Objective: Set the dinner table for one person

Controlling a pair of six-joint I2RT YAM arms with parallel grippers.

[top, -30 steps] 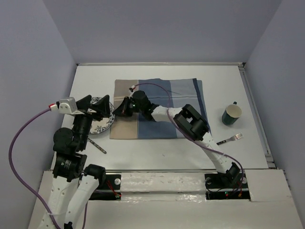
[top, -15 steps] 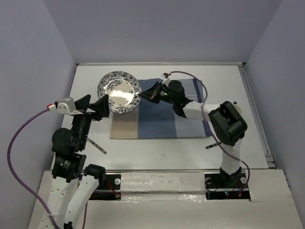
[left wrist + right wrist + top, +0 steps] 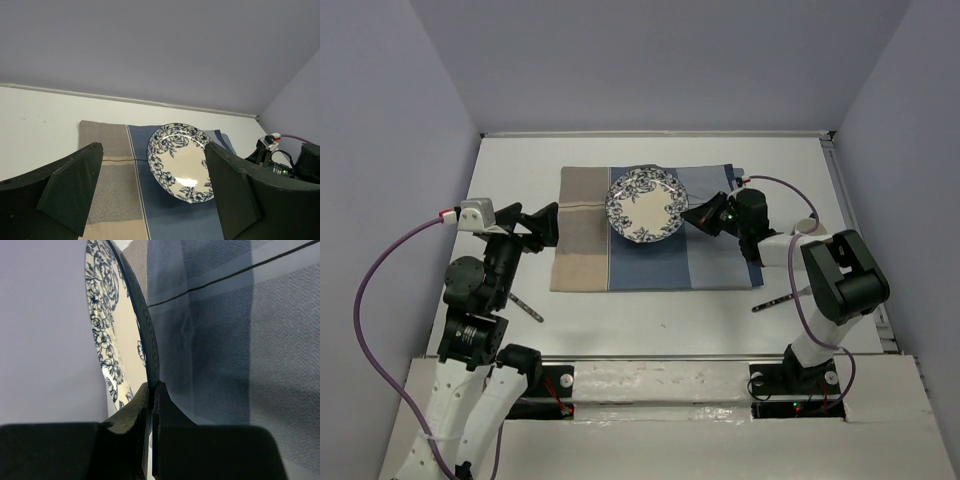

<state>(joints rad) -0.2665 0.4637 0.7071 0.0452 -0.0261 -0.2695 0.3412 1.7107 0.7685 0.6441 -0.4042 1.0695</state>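
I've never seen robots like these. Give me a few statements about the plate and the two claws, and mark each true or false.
1. The right gripper pinches the plate by its rim. True.
2. The left gripper holds a fork. False: it is open and empty.
3. The plate is over the striped placemat. True.
4. The plate is plain white. False: it has a blue flower pattern.

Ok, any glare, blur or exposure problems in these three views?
Top external: even light, soft shadows, all sharp. Left wrist: small glare patch on the plate, fingers of the left claw dark and featureless. Right wrist: the right claw pinching the plate rim is a black silhouette; the placemat weave is crisp.
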